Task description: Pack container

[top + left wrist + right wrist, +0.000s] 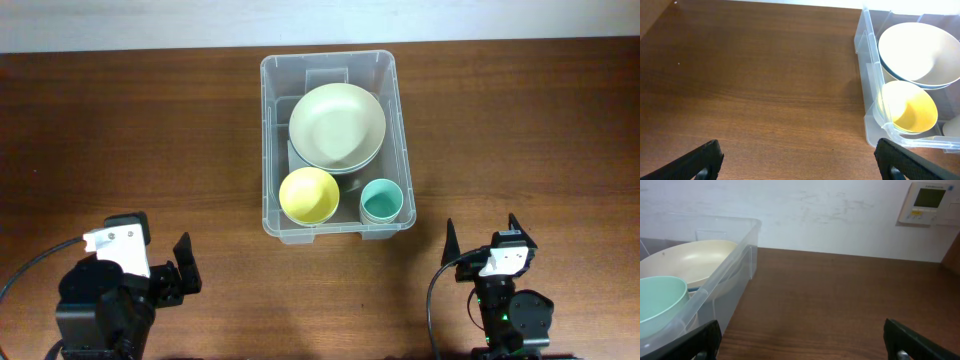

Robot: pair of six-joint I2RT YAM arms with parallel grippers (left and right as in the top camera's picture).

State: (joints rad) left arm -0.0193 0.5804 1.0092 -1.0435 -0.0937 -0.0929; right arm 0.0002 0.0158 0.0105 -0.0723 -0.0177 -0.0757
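The container (272, 150) is a clear plastic bin at the table's middle back. Inside it sit a large pale green bowl (336, 125) stacked on another dish, a yellow bowl (307, 194) and a teal cup (380, 201). My left gripper (185, 272) is open and empty at the front left, well clear of the bin. My right gripper (482, 243) is open and empty at the front right, just past the bin's near right corner. The bin also shows in the left wrist view (867, 75) and in the right wrist view (735, 255).
The dark wooden table (120, 130) spreads on both sides of the bin. A white wall with a thermostat panel (929, 202) stands behind the table in the right wrist view.
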